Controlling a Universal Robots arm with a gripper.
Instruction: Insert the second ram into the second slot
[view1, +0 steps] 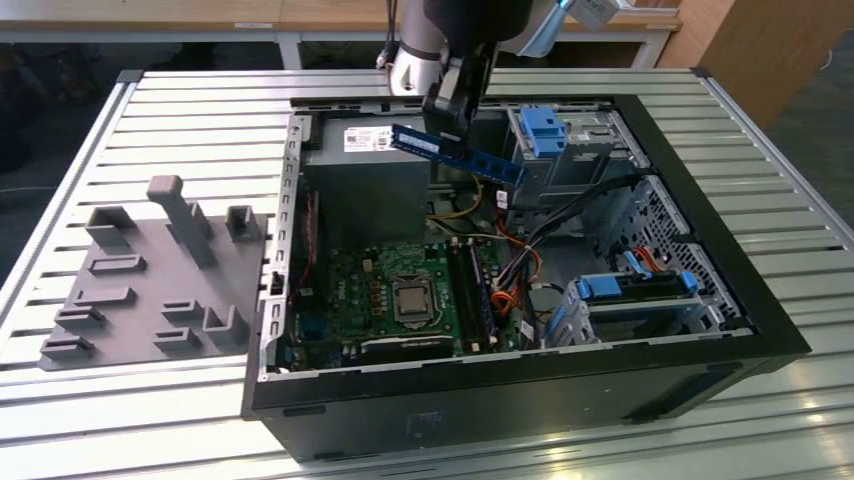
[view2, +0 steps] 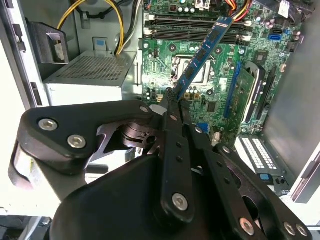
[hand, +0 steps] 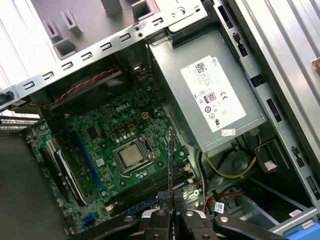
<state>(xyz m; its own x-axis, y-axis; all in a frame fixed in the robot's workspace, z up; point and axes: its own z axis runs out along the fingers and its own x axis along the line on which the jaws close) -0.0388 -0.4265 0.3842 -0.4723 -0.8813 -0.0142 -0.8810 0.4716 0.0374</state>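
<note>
End effector (view2: 172, 103) is pressed together on the second ram (view2: 205, 52). You have its fingers pinching the stick near the middle, with a part reaching out free on both sides.

- Stick position: in the exterior view the second ram (view1: 454, 155) hangs above the open computer case (view1: 731, 275). It sits over the rear half, near the power supply (view1: 360, 170), and slopes down toward the exterior view's right. It touches nothing but the fingers.
- Seen edge-on in the first wrist view, the stick (hand: 170, 160) reads as a thin line running out from the end effector (hand: 170, 197) over the board.
- Memory slots (view2: 190, 22): dark parallel channels on the motherboard (view2: 160, 65), beside the processor socket (hand: 131, 157). The stick is well apart from them, raised and not lined up along their length. I judge insertion not yet begun.
- Why this hold: a grip near the middle likely keeps the contact edge and both ends clear of the fingers, so the stick can meet a narrow channel unobstructed.
- Why this layout: the case lies on its side with the panel off, so the slots (view1: 470, 285) face upward for a downward approach.
- Surroundings: bright-blue drive-bay clips (view1: 545, 130) sit just past the stick. A grey fixture plate (view1: 147, 280) rests on the slatted tabletop (view1: 200, 120), on the exterior view's left.
</note>
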